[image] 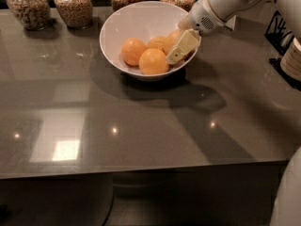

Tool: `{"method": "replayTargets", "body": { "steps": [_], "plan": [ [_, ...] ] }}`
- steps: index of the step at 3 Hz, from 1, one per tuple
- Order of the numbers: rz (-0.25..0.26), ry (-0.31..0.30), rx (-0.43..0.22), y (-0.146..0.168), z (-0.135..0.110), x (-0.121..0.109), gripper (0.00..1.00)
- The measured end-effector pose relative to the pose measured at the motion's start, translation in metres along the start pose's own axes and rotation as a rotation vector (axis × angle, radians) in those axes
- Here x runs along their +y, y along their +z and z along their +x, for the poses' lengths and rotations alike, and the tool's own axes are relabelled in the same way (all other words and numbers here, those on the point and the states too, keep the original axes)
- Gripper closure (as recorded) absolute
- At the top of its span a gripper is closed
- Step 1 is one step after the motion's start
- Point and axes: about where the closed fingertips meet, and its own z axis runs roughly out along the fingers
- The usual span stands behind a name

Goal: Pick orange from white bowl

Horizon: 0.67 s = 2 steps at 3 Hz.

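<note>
The white bowl stands at the back middle of the grey table and holds four oranges. The orange lies at the bowl's right side and is largely hidden behind my gripper. My gripper reaches down into the bowl from the upper right, its cream-coloured tip lying against that orange and touching the front orange. Two other oranges lie at the left and at the back middle.
Several glass jars of grains line the table's back edge behind the bowl. A black wire rack and a stack of pale dishes stand at the right edge. The table's front edge runs across the lower frame.
</note>
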Motion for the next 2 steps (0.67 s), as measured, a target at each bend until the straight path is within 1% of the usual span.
{"method": "replayTargets", "body": {
  "steps": [1,2],
  "plan": [
    [-0.029,0.013,0.005,0.0204,0.0072,-0.003,0.13],
    [-0.028,-0.003,0.005,0.0265,0.0096,-0.0067,0.32]
  ]
}}
